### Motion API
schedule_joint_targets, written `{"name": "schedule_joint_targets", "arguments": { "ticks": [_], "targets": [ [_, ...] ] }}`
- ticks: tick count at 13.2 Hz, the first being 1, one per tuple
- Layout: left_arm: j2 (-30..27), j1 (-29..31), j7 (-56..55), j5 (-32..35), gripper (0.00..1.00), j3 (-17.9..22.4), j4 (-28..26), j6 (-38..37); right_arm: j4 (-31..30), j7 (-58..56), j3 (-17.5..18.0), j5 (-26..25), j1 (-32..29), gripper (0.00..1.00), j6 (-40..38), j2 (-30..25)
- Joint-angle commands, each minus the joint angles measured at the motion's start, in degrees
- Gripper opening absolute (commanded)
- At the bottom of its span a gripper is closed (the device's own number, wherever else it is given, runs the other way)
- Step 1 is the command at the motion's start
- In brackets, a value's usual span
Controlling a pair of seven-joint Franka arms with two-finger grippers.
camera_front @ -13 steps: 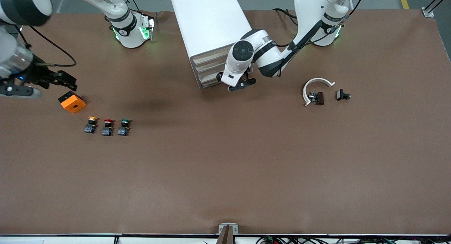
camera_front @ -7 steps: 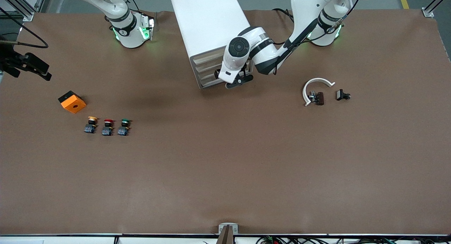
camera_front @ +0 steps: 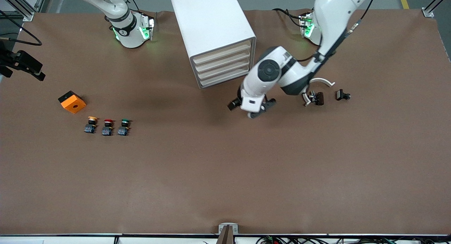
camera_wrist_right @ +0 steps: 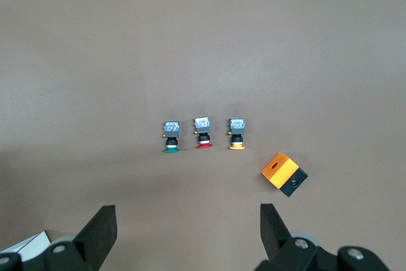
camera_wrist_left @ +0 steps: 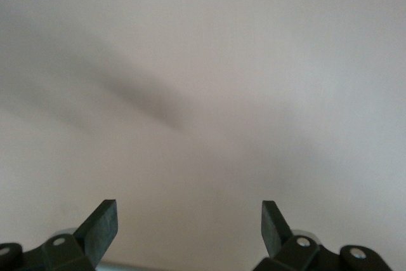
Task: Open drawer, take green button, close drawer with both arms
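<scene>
We find all four drawers of the white cabinet shut, their beige fronts flush, so we judge the last step, pushing the drawer closed, already done. The left gripper hangs low over bare table in front of the cabinet, toward the front camera from the drawer fronts; the drawers lie up and away from it, their long edges running across the cabinet face. Its own wrist view shows both fingers spread wide with nothing between them, and only a pale blur ahead, so we cannot say for sure what it faces. The right gripper is up at the right arm's end of the table, its fingers also wide apart and empty, looking down on three buttons in a row. The green button sits on the open table, not in a drawer, at the end of that row nearest the cabinet, beside the red button, with the yellow button next along and an orange block nearby. It has a round green cap on a dark blocky body. We judge the right arm much the nearer to it, the left the nearer to the drawers.
</scene>
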Motion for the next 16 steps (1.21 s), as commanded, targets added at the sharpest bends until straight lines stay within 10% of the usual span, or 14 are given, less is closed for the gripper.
{"name": "schedule_joint_targets", "arguments": {
  "ticks": [1, 13, 16],
  "targets": [
    [-1.68, 4.92, -0.16, 7.87, 1.0, 0.06, 7.55, -11.01, 2.51, -0.5, 0.15, 1.28, -0.78, 1.0, -1.64, 1.39],
    [-16.34, 25.41, 40.7, 14.77, 1.0, -0.29, 10.39, -23.96, 4.27, -0.67, -0.2, 3.03, -1.57, 1.0, -1.73, 2.19],
    [-23.45, 21.05, 54.79, 7.92, 1.0, 8.71, 10.13, -27.64, 4.27, -0.59, -0.2, 3.03, -1.66, 1.0, -1.73, 2.19]
  ]
}}
